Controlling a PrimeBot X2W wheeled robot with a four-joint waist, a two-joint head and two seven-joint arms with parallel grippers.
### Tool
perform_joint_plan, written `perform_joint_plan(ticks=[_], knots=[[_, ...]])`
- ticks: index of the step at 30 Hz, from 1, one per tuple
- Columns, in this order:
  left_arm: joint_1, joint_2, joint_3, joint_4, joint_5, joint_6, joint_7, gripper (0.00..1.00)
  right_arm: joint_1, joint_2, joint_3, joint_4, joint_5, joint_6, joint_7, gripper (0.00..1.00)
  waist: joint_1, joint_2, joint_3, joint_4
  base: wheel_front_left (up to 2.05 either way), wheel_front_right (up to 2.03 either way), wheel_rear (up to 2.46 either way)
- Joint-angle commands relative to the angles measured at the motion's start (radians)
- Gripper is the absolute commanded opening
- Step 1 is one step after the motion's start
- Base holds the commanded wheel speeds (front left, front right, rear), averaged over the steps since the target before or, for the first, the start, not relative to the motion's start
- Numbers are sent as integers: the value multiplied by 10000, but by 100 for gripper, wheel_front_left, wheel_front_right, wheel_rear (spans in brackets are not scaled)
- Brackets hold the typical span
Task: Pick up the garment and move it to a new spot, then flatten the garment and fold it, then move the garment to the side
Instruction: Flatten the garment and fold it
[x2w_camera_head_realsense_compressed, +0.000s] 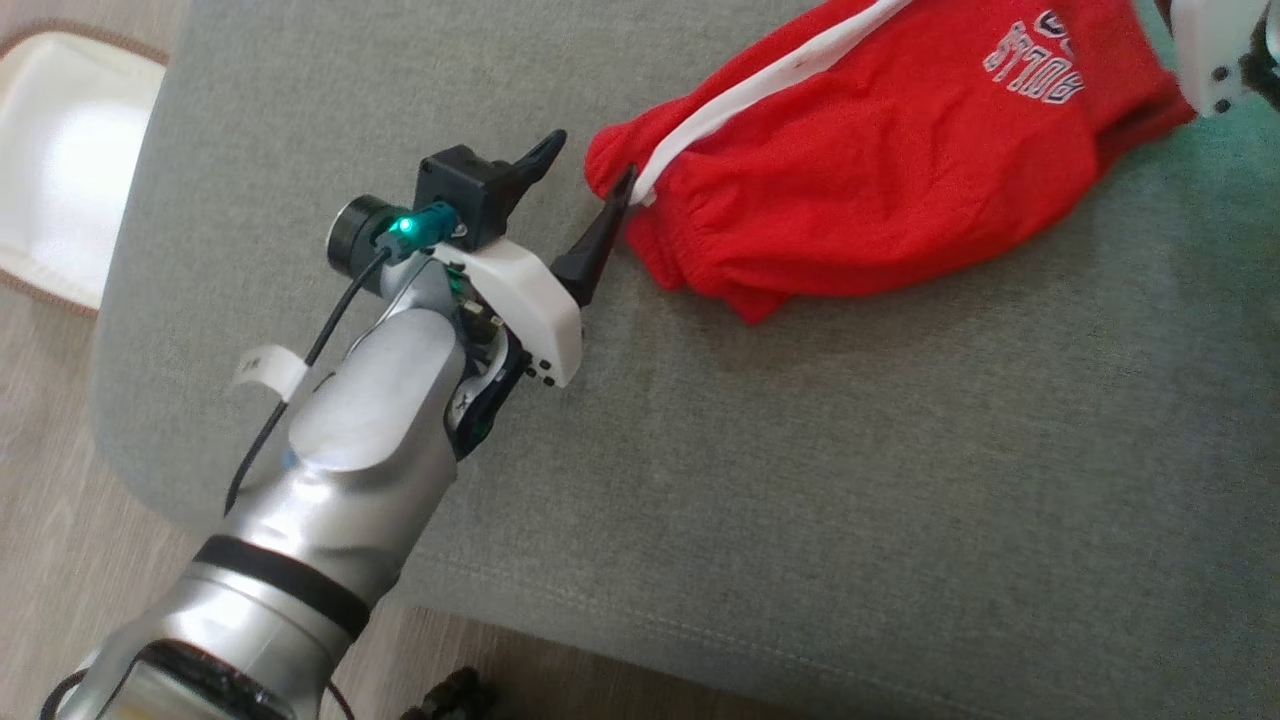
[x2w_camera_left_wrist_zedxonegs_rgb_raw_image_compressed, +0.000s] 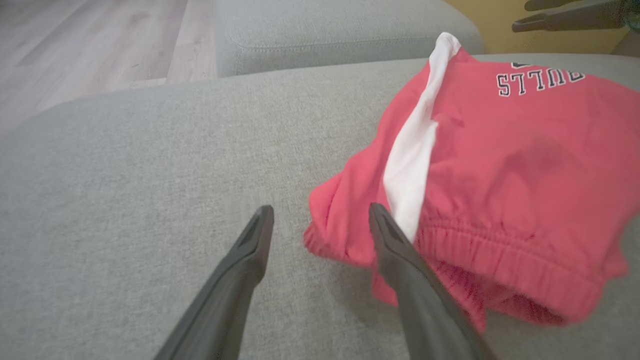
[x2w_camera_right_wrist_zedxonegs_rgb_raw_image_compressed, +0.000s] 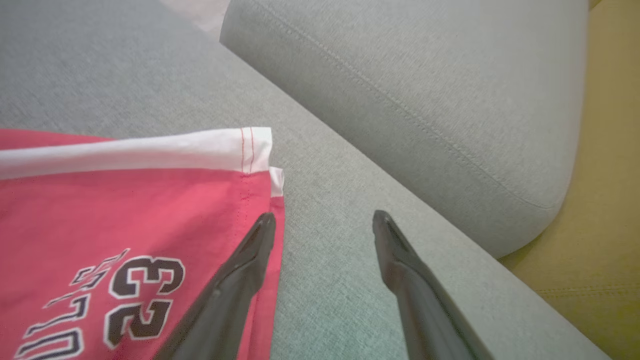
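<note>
The garment (x2w_camera_head_realsense_compressed: 880, 170), red shorts, lies doubled over on the grey sofa seat (x2w_camera_head_realsense_compressed: 800, 480), the left hand (x2w_camera_head_realsense_compressed: 592, 158) spread wide at its waistband and the right hand (x2w_camera_right_wrist_zedxonegs_rgb_raw_image_compressed: 324, 216) wide at its hem, neither holding it, so folding looks done and the sideways move remains.

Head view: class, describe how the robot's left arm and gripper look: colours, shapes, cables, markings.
The left arm is rounded silver metal with a black band. A white plastic bracket carries a black camera box and green-lit plug with a black cable. The left gripper has two long dark tapered fingers.
</note>
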Motion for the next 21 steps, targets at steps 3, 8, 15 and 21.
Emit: perform_joint_plan(ticks=[3,8,15,21], knots=[[-357,479,434,-21,78,122,-159,100,81,289,35,-97,206,19,-728,100,0,0,-558,-430,0,0,0],[-185,723,617,24,24,279,-226,100,414,555,-335,106,561,19,-1917,100,0,0,-1157,-847,0,0,0],[371,1167,1188,-591,-180,795,-295,100,1317,1158,-889,338,813,19,-4118,100,0,0,-2224,-1581,0,0,0],[1242,1377,1936,-1730,-373,1523,-313,100,2268,1664,-1657,492,747,19,-5096,100,0,0,-3036,-2100,0,0,0]])
